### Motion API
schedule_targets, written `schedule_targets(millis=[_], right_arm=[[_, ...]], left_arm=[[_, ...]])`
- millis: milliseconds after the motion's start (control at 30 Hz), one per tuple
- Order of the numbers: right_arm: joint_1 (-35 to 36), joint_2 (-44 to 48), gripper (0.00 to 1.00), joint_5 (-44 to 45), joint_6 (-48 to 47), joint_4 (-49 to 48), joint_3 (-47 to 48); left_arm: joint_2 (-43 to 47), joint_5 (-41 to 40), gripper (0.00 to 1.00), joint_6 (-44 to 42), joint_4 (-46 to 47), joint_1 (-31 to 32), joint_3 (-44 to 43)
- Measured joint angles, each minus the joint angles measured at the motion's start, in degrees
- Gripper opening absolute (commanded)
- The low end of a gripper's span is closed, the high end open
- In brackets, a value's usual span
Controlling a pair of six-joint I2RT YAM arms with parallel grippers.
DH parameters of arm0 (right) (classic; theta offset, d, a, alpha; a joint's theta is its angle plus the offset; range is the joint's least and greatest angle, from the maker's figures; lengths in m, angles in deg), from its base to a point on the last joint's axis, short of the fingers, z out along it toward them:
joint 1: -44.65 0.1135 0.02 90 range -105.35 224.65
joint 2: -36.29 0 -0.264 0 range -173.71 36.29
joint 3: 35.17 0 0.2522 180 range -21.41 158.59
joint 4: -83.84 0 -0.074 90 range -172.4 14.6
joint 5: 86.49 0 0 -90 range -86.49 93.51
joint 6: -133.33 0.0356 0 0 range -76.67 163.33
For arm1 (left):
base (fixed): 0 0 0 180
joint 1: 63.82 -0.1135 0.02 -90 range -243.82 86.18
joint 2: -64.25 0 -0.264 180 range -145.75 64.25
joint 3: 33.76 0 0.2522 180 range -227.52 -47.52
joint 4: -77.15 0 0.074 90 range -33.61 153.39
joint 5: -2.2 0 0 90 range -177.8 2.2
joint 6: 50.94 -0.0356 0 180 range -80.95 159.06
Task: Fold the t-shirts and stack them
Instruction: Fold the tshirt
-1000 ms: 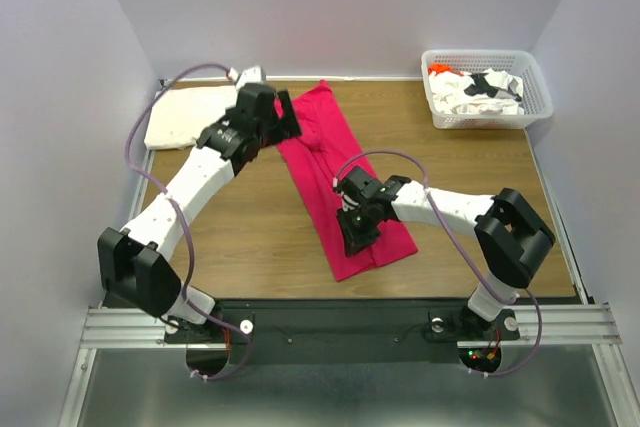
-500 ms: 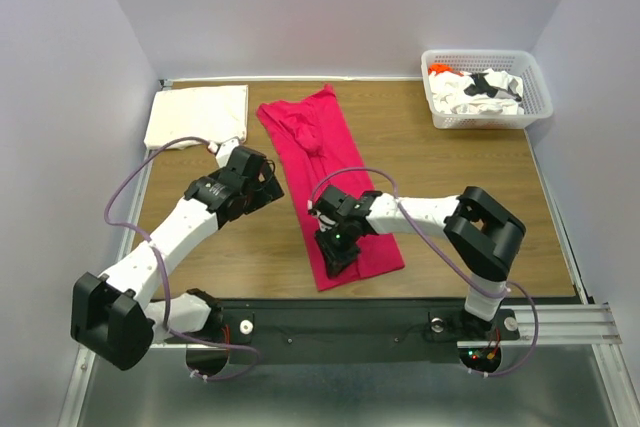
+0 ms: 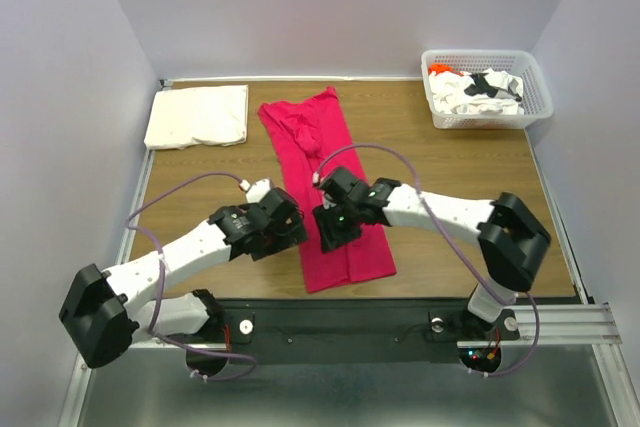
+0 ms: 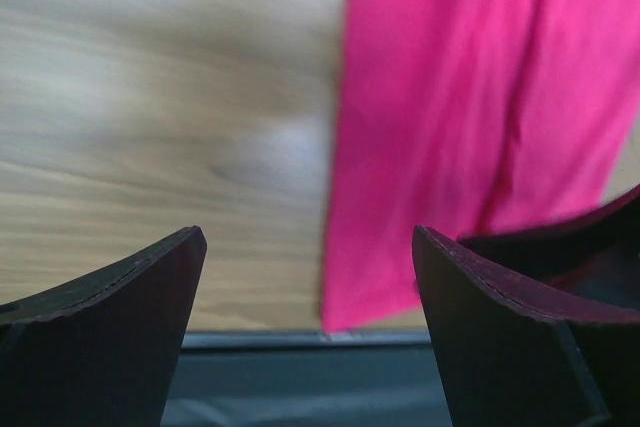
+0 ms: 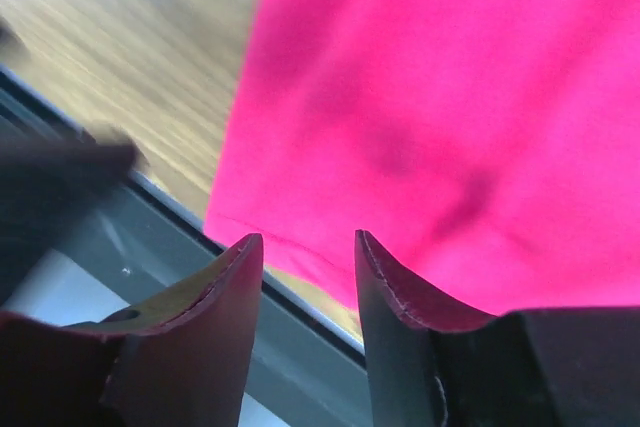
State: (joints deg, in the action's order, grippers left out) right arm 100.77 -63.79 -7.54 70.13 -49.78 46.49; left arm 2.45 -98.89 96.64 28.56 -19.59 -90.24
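The magenta-red t-shirt [image 3: 322, 152] lies as a long narrow strip down the middle of the table, its near end by the front edge. My left gripper [image 3: 291, 237] is open and empty at the strip's left edge near its near end; the left wrist view shows the shirt [image 4: 460, 97] beyond the wide-apart jaws [image 4: 310, 237]. My right gripper [image 3: 333, 234] is open and empty just above the same part of the shirt [image 5: 430, 77], jaws [image 5: 308, 239] pointing at its hem. A folded cream-white t-shirt [image 3: 198, 115] lies at the far left.
A white lattice basket [image 3: 541, 99] at the far right holds crumpled white, black-printed and orange shirts [image 3: 478, 89]. The table's front rail [image 3: 400, 305] runs just past the shirt's near end. Bare wood [image 3: 460, 162] shows between shirt and basket.
My left arm swung from over the shirt's far end down to the shirt's near left edge. The magenta shirt now lies longer and straighter, nearer the front edge. My right gripper shifted slightly.
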Motion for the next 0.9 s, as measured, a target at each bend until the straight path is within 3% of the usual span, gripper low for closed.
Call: schedule_targets(millis=[333, 667, 900], right_arm=[[-22.7, 18.1, 0.51, 10.5, 0.1, 5.5, -14.0], [-26.1, 23.7, 0.47, 10.7, 1.1, 10.2, -23.4], [-26.1, 24.0, 0.47, 5.0, 2.1, 8.9, -26.2]], left_arm=[[-14.7, 2.0, 0.77, 12.1, 1.4, 19.1, -0.5], [-18.4, 3.4, 0.66, 16.4, 2.0, 22.0, -0.8], [-19.8, 3.5, 0.59, 16.7, 2.2, 22.1, -0.8]])
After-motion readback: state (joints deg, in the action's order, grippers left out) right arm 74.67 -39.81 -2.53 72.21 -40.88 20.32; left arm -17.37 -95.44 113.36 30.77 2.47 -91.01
